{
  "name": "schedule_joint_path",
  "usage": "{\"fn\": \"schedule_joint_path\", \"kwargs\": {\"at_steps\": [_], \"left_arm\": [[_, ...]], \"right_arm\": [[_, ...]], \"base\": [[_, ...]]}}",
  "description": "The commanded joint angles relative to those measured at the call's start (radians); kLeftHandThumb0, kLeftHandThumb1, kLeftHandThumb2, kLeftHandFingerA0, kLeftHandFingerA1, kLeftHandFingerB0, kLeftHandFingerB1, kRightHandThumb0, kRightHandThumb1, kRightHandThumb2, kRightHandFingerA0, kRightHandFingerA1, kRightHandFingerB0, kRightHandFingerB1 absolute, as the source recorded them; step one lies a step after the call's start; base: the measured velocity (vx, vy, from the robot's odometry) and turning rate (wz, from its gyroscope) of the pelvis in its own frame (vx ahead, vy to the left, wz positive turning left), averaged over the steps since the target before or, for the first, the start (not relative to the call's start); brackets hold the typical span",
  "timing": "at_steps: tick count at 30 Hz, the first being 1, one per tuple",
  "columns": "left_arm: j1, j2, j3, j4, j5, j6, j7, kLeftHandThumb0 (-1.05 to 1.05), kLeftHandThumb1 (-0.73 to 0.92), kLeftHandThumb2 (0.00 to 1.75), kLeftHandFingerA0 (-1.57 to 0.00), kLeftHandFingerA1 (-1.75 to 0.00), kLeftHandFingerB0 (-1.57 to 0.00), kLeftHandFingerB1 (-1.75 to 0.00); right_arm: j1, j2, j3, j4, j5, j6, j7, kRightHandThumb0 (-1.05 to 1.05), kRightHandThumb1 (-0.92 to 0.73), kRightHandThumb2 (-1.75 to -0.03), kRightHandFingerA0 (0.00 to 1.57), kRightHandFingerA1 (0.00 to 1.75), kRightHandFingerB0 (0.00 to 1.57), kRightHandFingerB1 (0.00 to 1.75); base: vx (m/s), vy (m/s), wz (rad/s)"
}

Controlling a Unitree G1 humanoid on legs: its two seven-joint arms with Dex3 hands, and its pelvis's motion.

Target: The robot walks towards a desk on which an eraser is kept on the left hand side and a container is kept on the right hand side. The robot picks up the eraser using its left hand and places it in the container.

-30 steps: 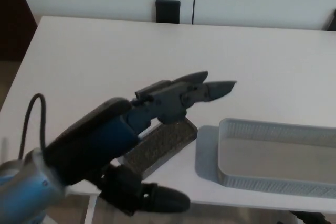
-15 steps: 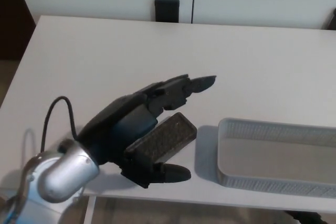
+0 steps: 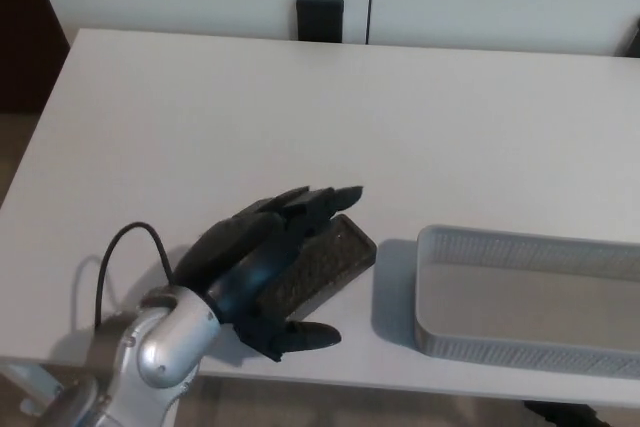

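Observation:
The eraser [image 3: 325, 262], a dark block with a speckled felt top, lies on the white desk [image 3: 300, 117] near its front edge, just left of the container. My left hand [image 3: 265, 257] rests over the eraser's left part, two fingers [image 3: 320, 202] stretched across its top and the thumb [image 3: 305, 335] lying apart below its near side. The fingers are spread and not closed on the block. The container [image 3: 520, 297], a grey mesh tray, stands at the right front and holds nothing. A dark bit of my right hand shows at the bottom edge, below the tray.
A black chair back [image 3: 319, 19] shows behind the desk's far edge. A black cable [image 3: 120, 257] loops from my left wrist. The desk's front edge runs just below the eraser and the tray.
My left hand has come down and pulled back toward me, from hovering above the eraser to lying on it. The eraser and the tray have stayed in place.

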Motion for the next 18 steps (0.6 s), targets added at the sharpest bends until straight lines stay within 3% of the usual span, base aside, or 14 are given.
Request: {"fn": "schedule_joint_path", "kwargs": {"at_steps": [1,5,6,7,8,9,10,11,12,14,16,18], "left_arm": [[-0.05,-0.026,-0.114,0.241,0.47,0.248,0.387,-0.63,0.4,0.73,0.0,0.0,-0.05,-0.16],[-0.047,-0.027,-0.117,0.264,0.473,0.254,0.404,-0.64,0.41,0.73,0.0,0.0,-0.05,-0.15],[-0.045,-0.027,-0.12,0.271,0.477,0.261,0.402,-0.65,0.41,0.73,0.0,0.0,-0.05,-0.15],[-0.045,-0.027,-0.122,0.274,0.478,0.262,0.404,-0.65,0.41,0.73,0.0,0.0,-0.05,-0.15],[-0.044,-0.026,-0.123,0.279,0.479,0.261,0.406,-0.65,0.41,0.73,0.0,0.0,-0.05,-0.15],[-0.043,-0.026,-0.123,0.286,0.478,0.26,0.412,-0.64,0.41,0.73,0.0,0.0,-0.05,-0.15],[-0.043,-0.029,-0.124,0.295,0.478,0.262,0.42,-0.62,0.4,0.73,0.0,-0.03,-0.05,-0.17],[-0.043,-0.033,-0.125,0.307,0.478,0.265,0.427,-0.63,0.4,0.73,0.0,-0.03,-0.05,-0.17],[-0.042,-0.033,-0.126,0.314,0.477,0.263,0.431,-0.61,0.39,0.73,0.0,-0.03,-0.05,-0.18],[-0.04,-0.036,-0.124,0.324,0.475,0.262,0.436,-0.6,0.39,0.73,0.0,-0.05,-0.05,-0.18],[-0.037,-0.042,-0.124,0.338,0.474,0.268,0.434,-0.6,0.39,0.73,0.0,-0.06,-0.03,-0.17],[-0.038,-0.049,-0.122,0.356,0.473,0.265,0.449,-0.57,0.37,0.74,0.0,-0.12,-0.05,-0.21]], "right_arm": [[0.027,-0.065,0.054,-0.01,-0.093,-0.087,-0.032,-0.39,-0.33,-1.0,0.5,0.82,0.21,0.64],[0.019,-0.066,0.058,0.002,-0.088,-0.071,-0.02,-0.4,-0.31,-0.97,0.5,0.82,0.22,0.64],[0.013,-0.066,0.061,0.015,-0.091,-0.071,-0.017,-0.42,-0.38,-0.85,0.45,1.01,0.2,0.71],[0.013,-0.066,0.063,0.016,-0.092,-0.07,-0.018,-0.38,-0.29,-0.96,0.54,0.83,0.23,0.64],[0.014,-0.067,0.068,0.013,-0.096,-0.067,-0.019,-0.38,-0.31,-0.97,0.52,0.82,0.22,0.64],[0.014,-0.068,0.073,0.01,-0.101,-0.06,-0.018,-0.39,-0.37,-0.87,0.46,1.01,0.2,0.68],[0.013,-0.068,0.077,0.009,-0.103,-0.056,-0.018,-0.37,-0.31,-0.96,0.53,0.81,0.21,0.62],[0.013,-0.069,0.08,0.01,-0.103,-0.051,-0.013,-0.37,-0.39,-0.83,0.49,0.95,0.2,0.64],[0.01,-0.071,0.081,0.01,-0.098,-0.035,0.0,-0.35,-0.35,-0.94,0.53,0.84,0.19,0.61],[0.008,-0.074,0.088,0.01,-0.099,-0.025,0.009,-0.34,-0.34,-0.94,0.52,0.83,0.2,0.62],[0.003,-0.084,0.11,0.017,-0.117,-0.019,0.013,-0.36,-0.38,-0.82,0.5,0.87,0.22,0.63],[0.005,-0.091,0.124,0.01,-0.124,-0.018,0.015,-0.34,-0.38,-0.82,0.5,0.86,0.23,0.62]], "base": [[0.0,0.0,0.0],[0.0,0.0,0.0],[0.0,0.0,0.0],[0.0,0.0,0.0],[0.0,0.0,0.0],[0.0,0.0,0.0],[0.0,0.0,0.0],[0.0,0.0,0.0],[0.0,0.0,0.0],[0.0,0.0,0.0],[0.0,0.0,0.0],[0.0,0.0,0.0]]}}
